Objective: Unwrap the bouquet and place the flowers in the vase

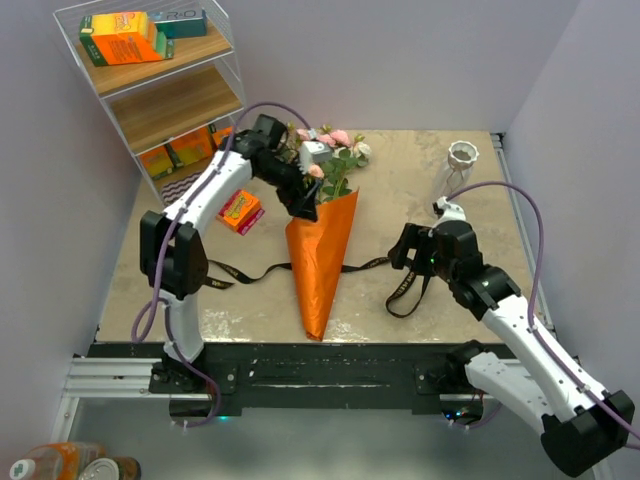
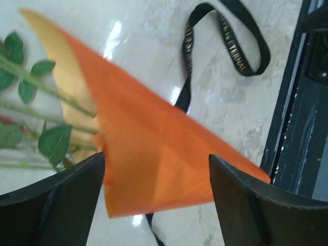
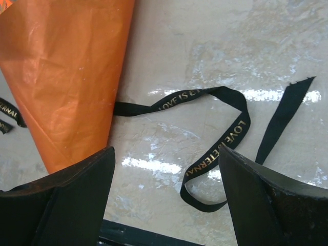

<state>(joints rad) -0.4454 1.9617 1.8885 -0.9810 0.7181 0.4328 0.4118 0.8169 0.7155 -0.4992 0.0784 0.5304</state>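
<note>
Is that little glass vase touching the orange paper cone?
Apart. The top view shows bare table between the vase and the orange paper cone.

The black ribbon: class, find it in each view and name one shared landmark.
Top external: black ribbon lies flat on both sides of the orange paper cone.
Left wrist: looped at upper right, beyond the cone.
Right wrist: centre, curling right of the cone.
Shared landmark: the orange paper cone.
</note>
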